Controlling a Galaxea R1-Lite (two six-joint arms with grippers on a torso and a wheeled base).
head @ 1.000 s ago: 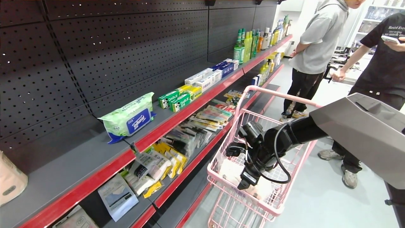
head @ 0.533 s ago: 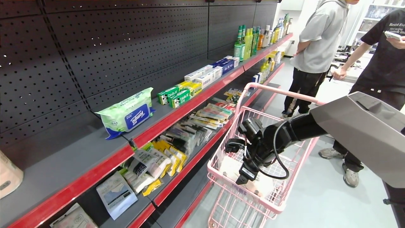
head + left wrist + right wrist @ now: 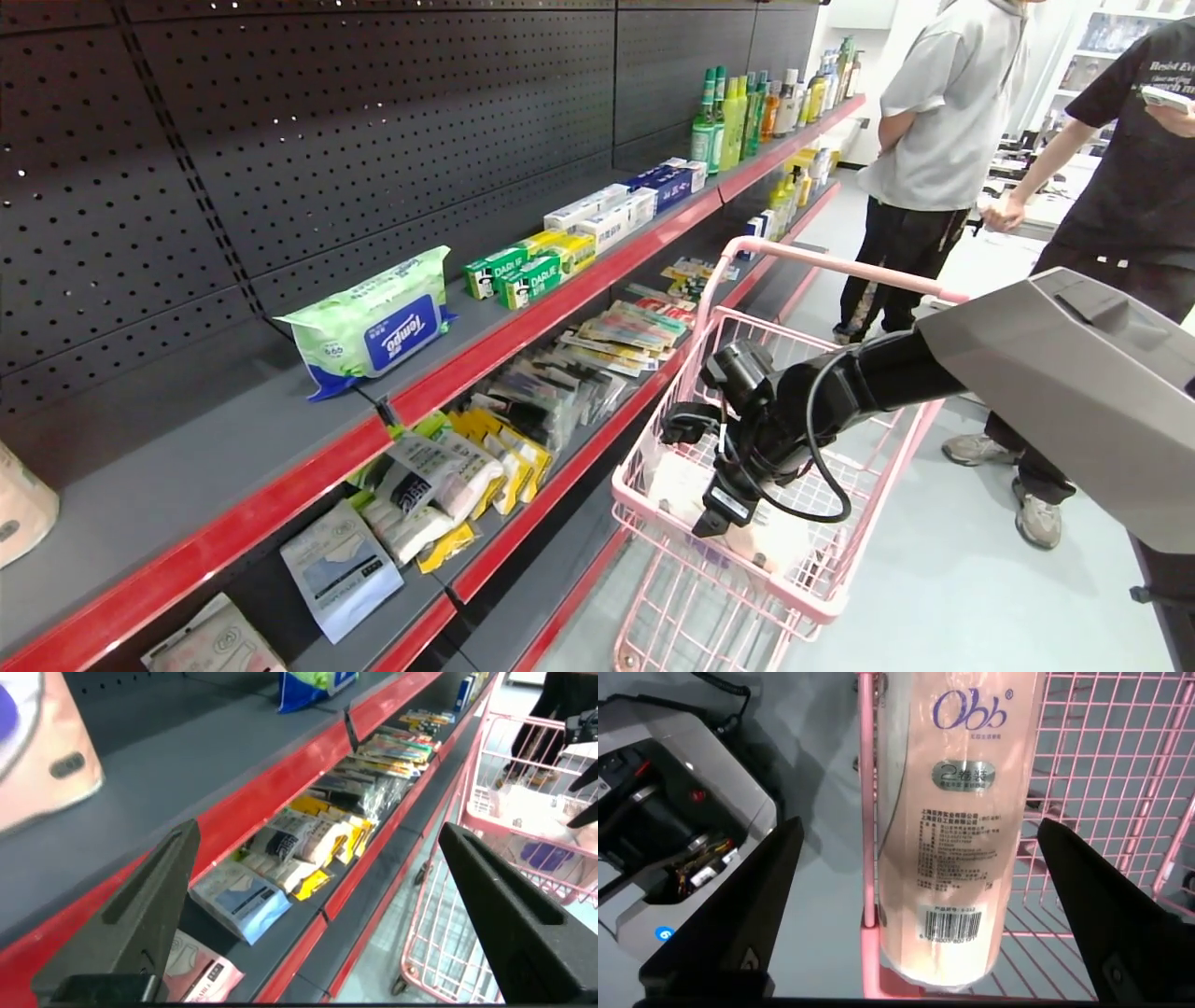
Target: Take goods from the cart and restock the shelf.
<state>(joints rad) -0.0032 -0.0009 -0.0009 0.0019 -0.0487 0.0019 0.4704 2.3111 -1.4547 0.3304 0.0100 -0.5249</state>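
— Hanging over the cart, is the right pincer open?
— Yes, wide open, above the pink pack lying in it. Left pincer is open too, by the shelf.

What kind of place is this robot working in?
Most likely a shop aisle, or a mock-up of one: long red-edged shelves stocked with toothpaste boxes and bottles, a pegboard back wall, and a pink shopping cart standing alongside.
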